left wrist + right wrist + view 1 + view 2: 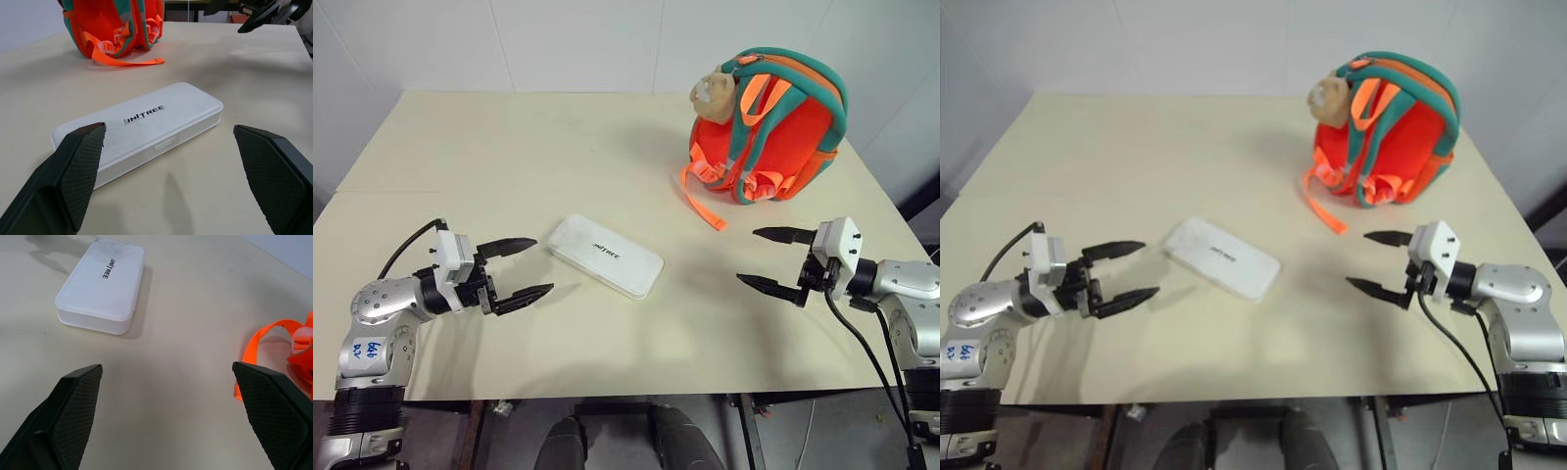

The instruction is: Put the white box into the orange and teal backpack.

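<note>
The white box [605, 256] lies flat near the middle of the cream table, dark lettering on its lid, also seen close up as the white box [142, 131]. The orange and teal backpack [773, 127] stands upright at the far right, a tan plush charm [713, 91] at its top and an orange strap [703, 204] trailing onto the table. My left gripper [519, 269] hovers open just left of the box, pointing at it, nothing between its fingers. My right gripper [773, 259] is open and empty, right of the box and in front of the backpack.
The table [509, 147] is bare to the left and behind the box. Its front edge runs just below both arms. A white wall stands behind the table, and a black cable [862, 352] hangs from my right wrist.
</note>
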